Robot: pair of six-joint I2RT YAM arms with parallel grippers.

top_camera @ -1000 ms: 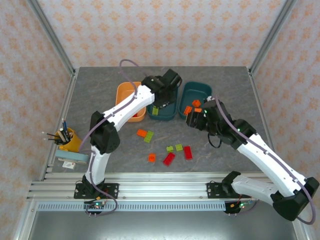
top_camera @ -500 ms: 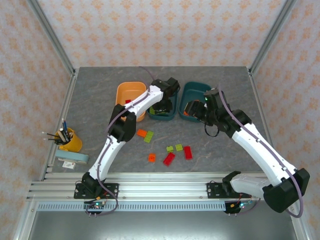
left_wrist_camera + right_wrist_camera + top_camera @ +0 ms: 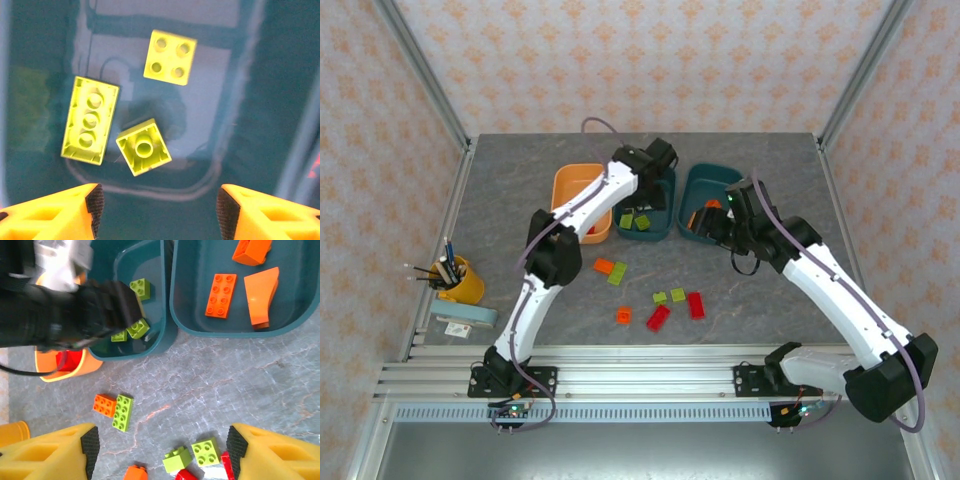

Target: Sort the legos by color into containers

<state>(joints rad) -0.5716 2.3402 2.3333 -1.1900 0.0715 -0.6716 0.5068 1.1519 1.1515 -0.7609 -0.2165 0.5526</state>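
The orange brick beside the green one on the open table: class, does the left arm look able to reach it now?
Probably yes. The left claw hangs open and empty over the middle teal tray, and the orange brick lies uncovered on the table, nearer that arm's base.

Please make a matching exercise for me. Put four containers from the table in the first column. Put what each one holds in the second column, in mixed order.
Column one
1. light orange tray
2. middle teal tray
3. right teal tray
4. yellow pen cup

Column two
A. orange bricks
B. pens
C. red brick
D. yellow-green bricks

Pairs: 1-C, 2-D, 3-A, 4-B.
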